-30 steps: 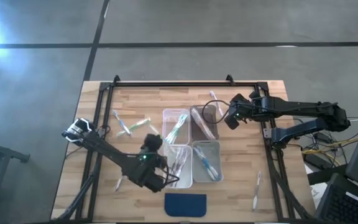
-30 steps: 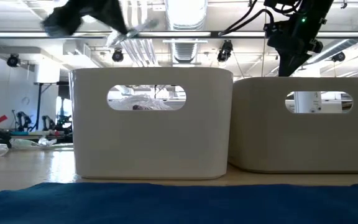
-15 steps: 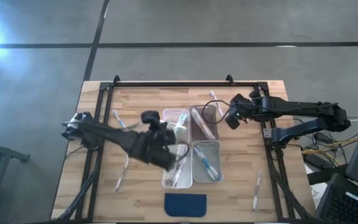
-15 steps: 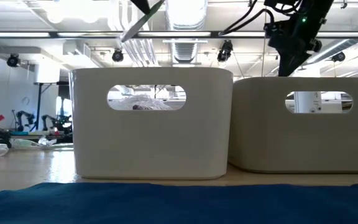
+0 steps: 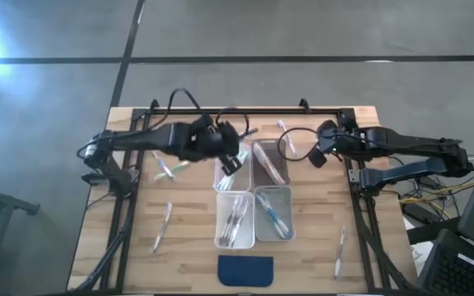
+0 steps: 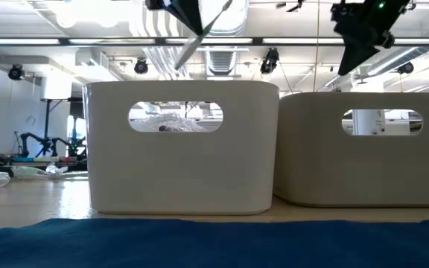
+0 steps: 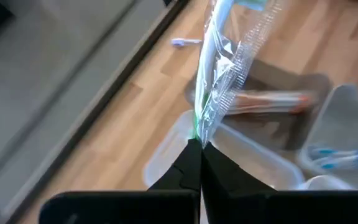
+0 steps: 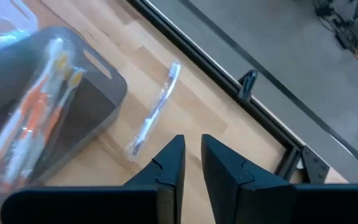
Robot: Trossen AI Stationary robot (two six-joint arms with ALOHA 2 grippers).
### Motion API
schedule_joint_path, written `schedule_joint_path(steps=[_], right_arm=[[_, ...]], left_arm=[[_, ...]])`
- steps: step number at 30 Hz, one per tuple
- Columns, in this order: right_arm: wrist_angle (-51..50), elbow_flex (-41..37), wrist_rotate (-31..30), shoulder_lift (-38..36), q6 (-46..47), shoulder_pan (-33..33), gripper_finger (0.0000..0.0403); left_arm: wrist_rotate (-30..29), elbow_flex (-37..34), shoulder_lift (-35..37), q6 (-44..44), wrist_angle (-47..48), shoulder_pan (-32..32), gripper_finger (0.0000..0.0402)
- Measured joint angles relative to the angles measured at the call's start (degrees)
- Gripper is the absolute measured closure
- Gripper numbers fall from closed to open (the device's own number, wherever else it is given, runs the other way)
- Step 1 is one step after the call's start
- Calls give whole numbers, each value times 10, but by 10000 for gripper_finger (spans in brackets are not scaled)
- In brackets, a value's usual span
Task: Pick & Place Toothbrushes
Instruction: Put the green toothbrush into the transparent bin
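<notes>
You have a wrapped green toothbrush (image 7: 211, 93) pinched in the closed left gripper (image 7: 199, 154), above the far left bin (image 5: 230, 167) at the frame's centre, probably to drop it with the same colour. The right gripper (image 8: 191, 163) hovers over a loose toothbrush on the wood (image 8: 154, 112), jaws a little apart, holding nothing. The far right bin (image 5: 270, 162) keeps orange ones, the near right bin (image 5: 274, 213) blue ones. More toothbrushes lie on the table (image 5: 327, 210).

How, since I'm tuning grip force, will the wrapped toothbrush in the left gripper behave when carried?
Probably light and fairly stiff: the wrapped toothbrush stands straight out from the left gripper, pinched at one end. Its crinkled clear wrapper looks slick, so it might slip or pivot.
</notes>
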State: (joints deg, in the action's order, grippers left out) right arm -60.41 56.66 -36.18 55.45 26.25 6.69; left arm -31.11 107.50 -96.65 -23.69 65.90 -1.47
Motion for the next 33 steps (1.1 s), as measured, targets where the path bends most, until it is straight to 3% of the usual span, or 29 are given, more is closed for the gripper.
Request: schedule_joint_path(steps=[13,23,33], right_arm=[[45,0,1,-42,-42,-58,361],[89,0,2,-48,-75,-72,337],[88,0,1,-48,-74,-72,317]], left_arm=[[230,-7,1,-119,-26,117,401],[282,-97,1,-151,-32,142,401],[341,-193,1,-154,-120,158,401]])
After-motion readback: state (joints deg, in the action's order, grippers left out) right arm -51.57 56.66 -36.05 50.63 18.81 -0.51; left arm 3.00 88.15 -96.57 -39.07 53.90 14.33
